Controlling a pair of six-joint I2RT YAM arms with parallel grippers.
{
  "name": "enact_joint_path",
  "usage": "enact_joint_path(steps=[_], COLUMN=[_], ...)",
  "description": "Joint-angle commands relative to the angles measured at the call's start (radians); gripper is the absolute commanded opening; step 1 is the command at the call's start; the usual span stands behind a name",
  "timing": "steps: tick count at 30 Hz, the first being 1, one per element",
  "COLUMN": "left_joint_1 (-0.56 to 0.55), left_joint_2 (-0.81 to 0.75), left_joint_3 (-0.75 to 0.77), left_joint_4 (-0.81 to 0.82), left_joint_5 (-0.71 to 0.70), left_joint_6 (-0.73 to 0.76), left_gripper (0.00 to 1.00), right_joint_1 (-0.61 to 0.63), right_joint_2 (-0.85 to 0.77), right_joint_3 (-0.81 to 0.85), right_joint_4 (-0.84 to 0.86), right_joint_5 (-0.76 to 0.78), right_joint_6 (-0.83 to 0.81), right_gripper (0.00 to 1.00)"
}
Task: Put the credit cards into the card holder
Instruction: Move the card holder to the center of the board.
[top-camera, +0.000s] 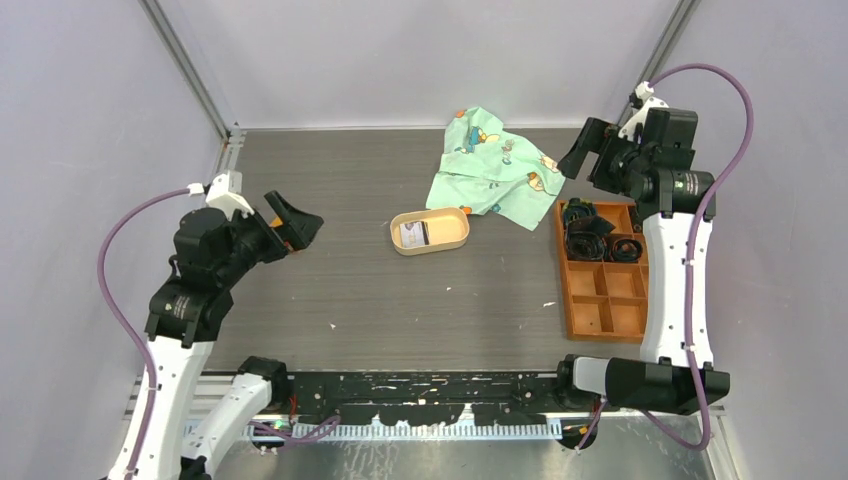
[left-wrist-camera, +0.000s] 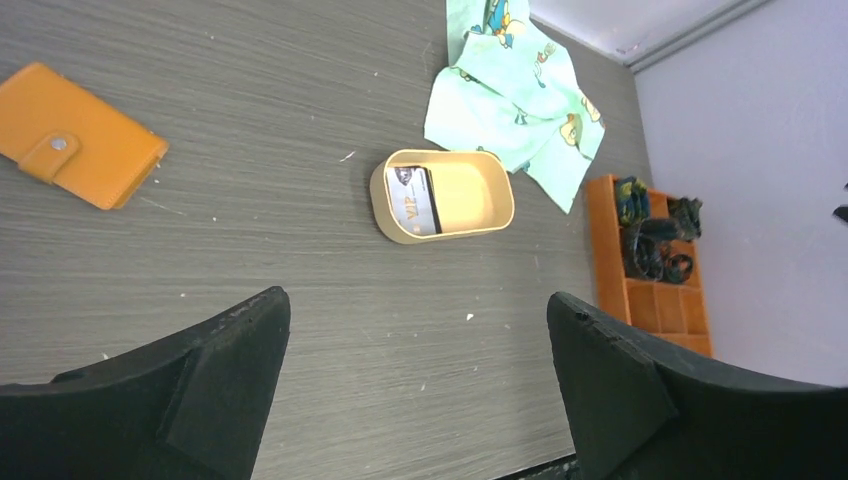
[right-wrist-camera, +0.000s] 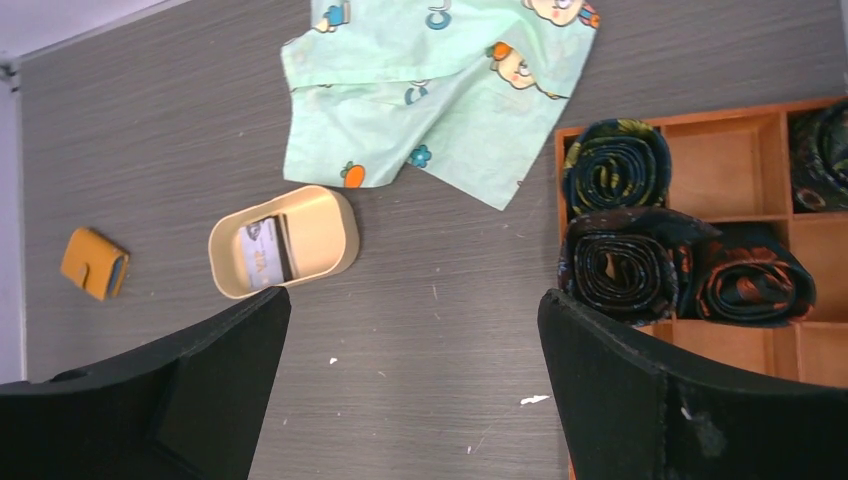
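**Inspector:** Start with the largest item.

**Assistant:** Grey wood-grain counter. On its far side lies a crumpled mint-green cloth with cartoon prints. On the right stands an orange compartment box, with dark rolled ties in its far cells.

**Inspector:** Grippers?

**Assistant:** The left gripper is spread wide, holds nothing and hangs above the counter's left side. The right gripper is equally wide and empty, raised over the far end of the box.

**Inspector:** Smaller items.

**Assistant:** An oval tan tray sits mid-counter, just short of the cloth, its long axis running left to right.

**Inspector:** The task's things?

**Assistant:** The flat orange-tan snap-button card holder lies closed on the counter's left side, well apart from the tray. In the left wrist view its long axis runs diagonally, upper left to lower right, with the snap tab toward the left end. The whitish credit cards lie in the tray's left half, their long axis across the tray's width and a dark stripe along one long edge. I cannot tell how many there are.
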Motion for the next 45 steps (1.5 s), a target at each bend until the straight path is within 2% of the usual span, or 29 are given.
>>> enact_joint_path(steps=[1,7,12,15,17,19,25,27,30,34,38,40,45], left_joint_1=[0.053,0.087,0.098,0.101,0.102,0.103,0.139,0.181,0.29,0.406,0.498,0.515,0.516], left_joint_2=[-0.002,-0.01,-0.013,-0.009,-0.005,0.006,0.108,0.167,0.281,0.467,0.646,0.709,0.825], left_joint_3=[-0.029,-0.078,-0.138,-0.195,-0.25,-0.312,-0.462,-0.486,-0.501,-0.464,-0.34,-0.26,-0.027], left_joint_4=[0.113,0.171,0.166,0.153,0.171,0.203,0.305,0.351,0.488,0.655,0.67,0.598,0.263], left_joint_5=[0.082,0.131,0.112,0.084,0.069,0.045,-0.072,-0.102,-0.057,0.084,0.24,0.241,0.095], left_joint_6=[-0.092,-0.147,-0.119,-0.106,-0.116,-0.14,-0.261,-0.305,-0.338,-0.298,-0.212,-0.133,0.131], left_gripper=[0.99,0.99,0.96,0.95,0.95,0.91,0.77,0.74,0.7,0.63,0.62,0.61,0.53], right_joint_1=[-0.015,-0.024,-0.027,-0.027,-0.028,-0.027,0.0,0.022,0.067,0.137,0.207,0.212,0.219], right_joint_2=[0.01,0.005,0.009,0.035,0.071,0.098,0.116,0.135,0.167,0.206,0.246,0.271,0.309], right_joint_3=[0.059,0.036,-0.009,-0.041,-0.054,-0.074,-0.166,-0.17,-0.154,-0.136,-0.128,-0.116,-0.107], right_joint_4=[0.011,0.039,0.042,-0.02,-0.128,-0.209,-0.199,-0.201,-0.19,-0.149,-0.101,-0.091,-0.084], right_joint_5=[0.084,0.042,-0.18,-0.347,-0.487,-0.562,-0.605,-0.609,-0.612,-0.594,-0.597,-0.611,-0.627], right_joint_6=[0.04,0.026,-0.107,-0.281,-0.497,-0.682,-0.9,-0.924,-0.934,-0.912,-0.845,-0.81,-0.77], right_gripper=[0.99,0.99,0.99,1.0,1.0,1.0,0.99,0.99,0.99,0.94,0.88,0.84,0.82])
